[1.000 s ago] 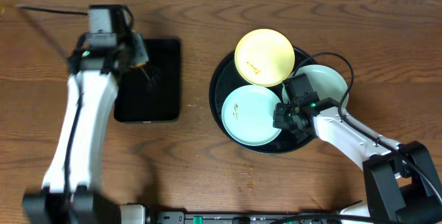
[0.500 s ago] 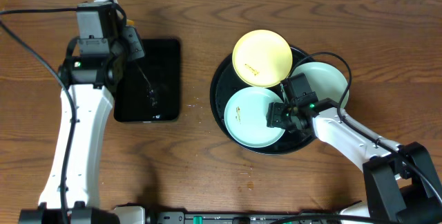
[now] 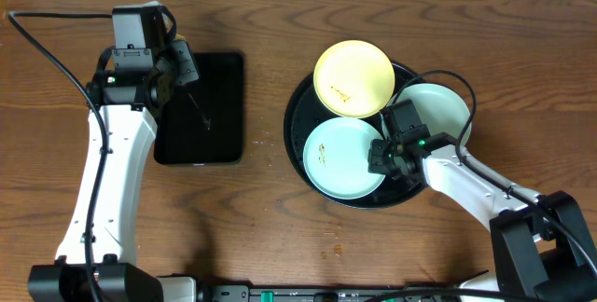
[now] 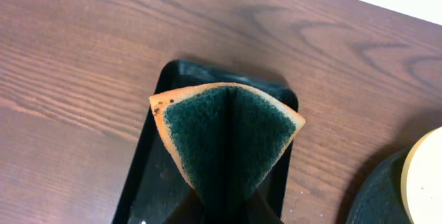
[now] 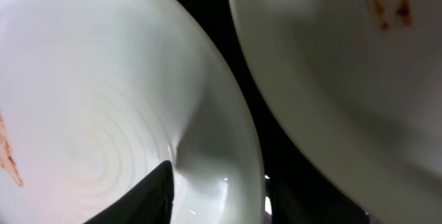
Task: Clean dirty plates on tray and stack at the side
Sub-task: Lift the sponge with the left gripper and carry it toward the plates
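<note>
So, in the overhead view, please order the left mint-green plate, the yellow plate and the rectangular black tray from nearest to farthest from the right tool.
1. left mint-green plate: the right tool is at its right rim, inside the round tray.
2. yellow plate: farther back, at the round tray's far edge.
3. rectangular black tray: far to the left, apart from the round tray.

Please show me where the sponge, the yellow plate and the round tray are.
sponge (image 4: 207,134): left wrist view, green face.
yellow plate (image 3: 353,76): overhead view, centre.
round tray (image 3: 296,120): overhead view, left rim.

White arms (image 3: 104,176), black joints (image 3: 137,34), black cables (image 3: 56,14)
</note>
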Controlling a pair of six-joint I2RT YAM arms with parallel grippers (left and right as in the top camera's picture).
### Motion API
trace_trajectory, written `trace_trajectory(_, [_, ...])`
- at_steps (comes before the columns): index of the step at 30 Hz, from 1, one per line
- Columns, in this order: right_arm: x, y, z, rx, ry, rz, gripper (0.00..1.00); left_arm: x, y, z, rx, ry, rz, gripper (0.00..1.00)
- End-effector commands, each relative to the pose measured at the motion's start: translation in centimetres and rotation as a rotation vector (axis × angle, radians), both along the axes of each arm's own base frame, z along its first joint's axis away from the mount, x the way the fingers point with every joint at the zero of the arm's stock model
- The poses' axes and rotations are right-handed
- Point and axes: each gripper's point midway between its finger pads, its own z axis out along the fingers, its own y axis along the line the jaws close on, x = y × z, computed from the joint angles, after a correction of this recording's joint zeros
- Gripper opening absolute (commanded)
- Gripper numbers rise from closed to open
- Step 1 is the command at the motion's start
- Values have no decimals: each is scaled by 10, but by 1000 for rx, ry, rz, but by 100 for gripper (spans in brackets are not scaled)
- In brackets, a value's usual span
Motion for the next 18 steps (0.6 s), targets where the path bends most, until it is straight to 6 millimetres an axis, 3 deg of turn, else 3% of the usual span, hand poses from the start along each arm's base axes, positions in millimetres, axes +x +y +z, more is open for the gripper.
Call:
trace_trajectory(1, [-14, -8, -16, -32, 59, -10, 29, -2, 2, 2, -2, -3, 13, 7])
trace_trajectory(4, [-14, -8, -16, -32, 59, -10, 10, -3, 2, 0, -2, 4, 13, 7])
trace_trajectory(7, [-14, -8, -16, -32, 59, -10, 1, -4, 2, 0, -2, 8, 13, 8])
trace_trajectory(18, [-14, -8, -16, -32, 59, -10, 1, -13, -17, -9, -86, 60, -59, 7])
